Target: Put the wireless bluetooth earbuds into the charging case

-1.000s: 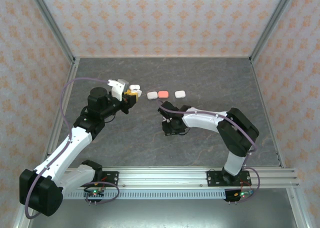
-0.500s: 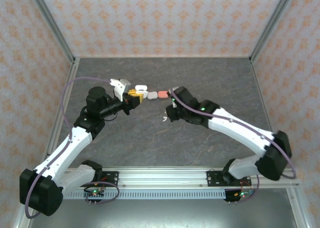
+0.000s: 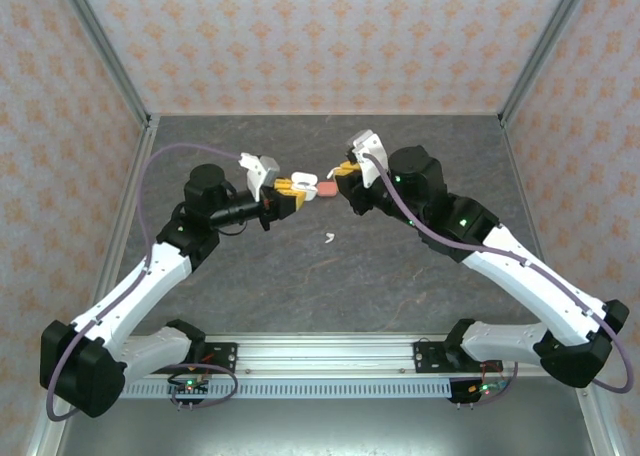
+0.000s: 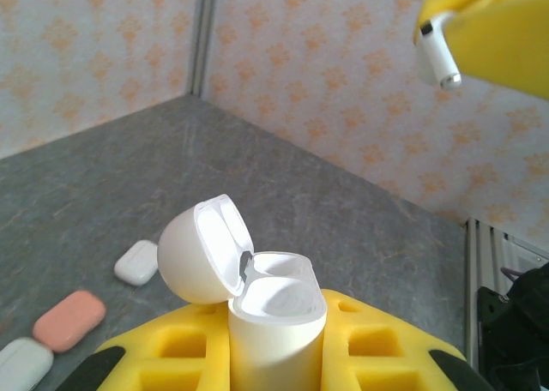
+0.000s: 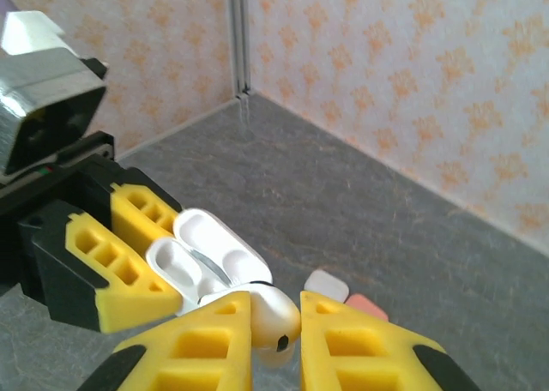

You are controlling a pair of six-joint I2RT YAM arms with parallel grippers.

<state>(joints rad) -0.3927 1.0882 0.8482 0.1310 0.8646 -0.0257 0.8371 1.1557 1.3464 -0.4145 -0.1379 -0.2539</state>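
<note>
1. Earbud [image 5: 276, 321], white, is clamped between the yellow fingers of the right gripper [image 3: 346, 172], raised above the table [image 3: 250, 276] and near the case [image 4: 273, 318].
2. The left gripper [image 3: 287, 189] is closed around that case. The lid is open and tipped back, and the sockets face up.
3. To do this step well, I judge: line the stem up with one socket, come in slowly along its axis, and let go only once the earbud seats. The left arm should hold steady.
4. Risk: a tilted earbud may catch the rim or lid.
5. Another bud [image 3: 327, 239] lies on the table, apart from both grippers. A pink case [image 4: 69, 320] rests there among white ones.
6. No brand, label or writing is legible.
</note>
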